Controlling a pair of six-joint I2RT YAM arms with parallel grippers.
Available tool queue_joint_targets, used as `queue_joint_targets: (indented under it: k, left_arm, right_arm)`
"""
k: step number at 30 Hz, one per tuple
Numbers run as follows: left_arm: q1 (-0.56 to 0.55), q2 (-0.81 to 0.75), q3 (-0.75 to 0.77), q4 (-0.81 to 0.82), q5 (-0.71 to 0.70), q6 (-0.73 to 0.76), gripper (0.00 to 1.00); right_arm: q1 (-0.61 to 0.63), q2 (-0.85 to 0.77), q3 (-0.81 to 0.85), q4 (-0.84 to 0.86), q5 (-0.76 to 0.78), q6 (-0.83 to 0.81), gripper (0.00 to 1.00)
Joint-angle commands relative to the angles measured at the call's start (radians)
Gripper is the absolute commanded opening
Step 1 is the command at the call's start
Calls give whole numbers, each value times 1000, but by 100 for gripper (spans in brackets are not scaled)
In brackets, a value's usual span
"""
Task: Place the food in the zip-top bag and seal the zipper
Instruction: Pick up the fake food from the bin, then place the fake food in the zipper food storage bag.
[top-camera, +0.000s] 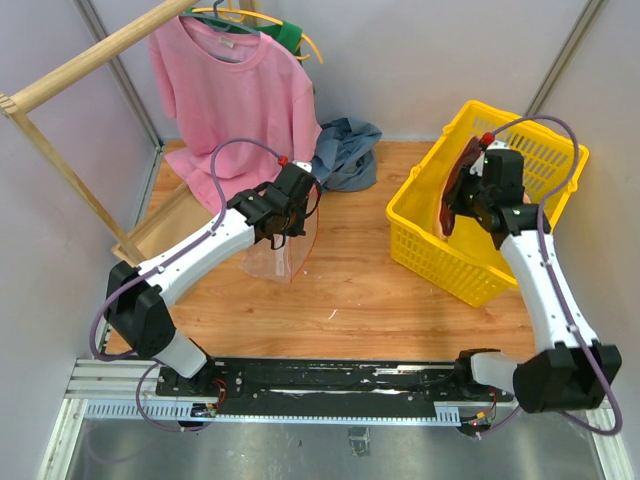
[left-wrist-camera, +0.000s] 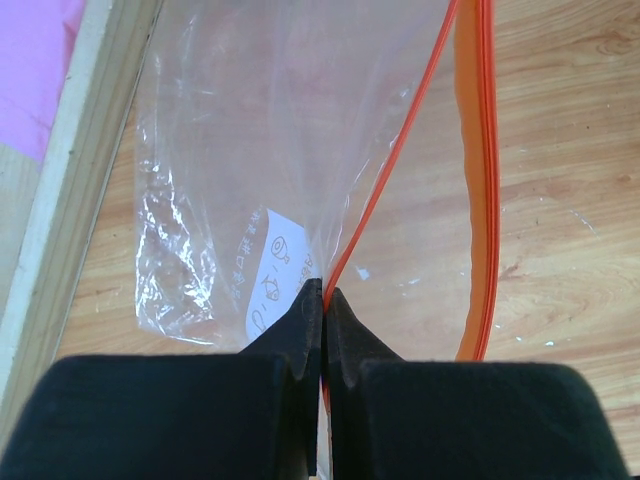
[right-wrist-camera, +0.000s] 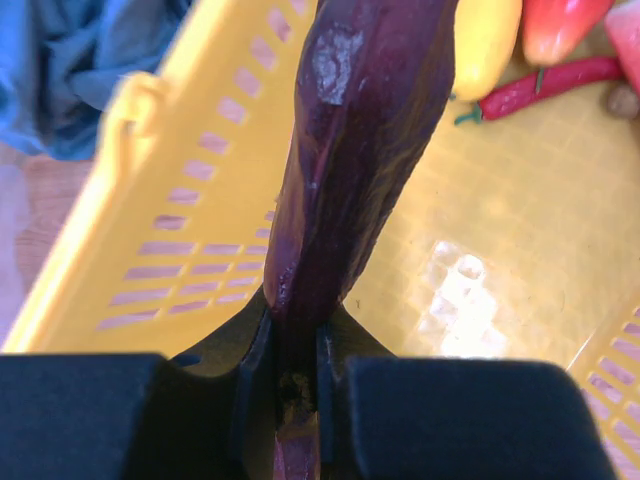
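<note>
- The left arm (top-camera: 200, 250) reaches from its near-left base up and out over the middle of the surface (top-camera: 350, 290), elbow bent.
- The left gripper (left-wrist-camera: 322, 295) is fully closed, pinching one edge of the zip-top bag (top-camera: 283, 258) at its mouth.
- The clear bag hangs away from the fingers, above the surface and left of centre.
- Its white label (left-wrist-camera: 275, 275) carries blue handwriting, too small to read.
- The orange-red zipper (left-wrist-camera: 478, 180) runs lengthwise away from the gripper; its two sides stand apart, so the mouth is open.
- The right gripper (right-wrist-camera: 298, 345) is clamped on the dark brown-purple piece (right-wrist-camera: 350, 130), whose long axis runs across the fingers.
- The right arm (top-camera: 540, 280) rises from its near-right base and bends toward the far side, over the yellow basket (right-wrist-camera: 180, 230).
- A yellow fruit (right-wrist-camera: 485, 40) and a thin red chili (right-wrist-camera: 545, 85) lie on the basket floor.
</note>
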Motion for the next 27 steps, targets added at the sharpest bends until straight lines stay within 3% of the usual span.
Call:
queue_joint_targets:
  k: [1, 9, 15, 27]
  left_arm:
    - [5, -26, 28, 16, -10, 23, 0]
    - [0, -30, 20, 22, -35, 24, 0]
    - [-8, -45, 14, 40, -56, 10, 0]
    - [-23, -65, -1, 96, -96, 4, 0]
  right_arm:
    - [-16, -128, 54, -49, -52, -39, 1]
    - [-9, -243, 37, -17, -351, 2, 1]
    - [77, -245, 24, -1, -516, 53, 1]
    - [411, -107, 21, -11, -544, 108, 1]
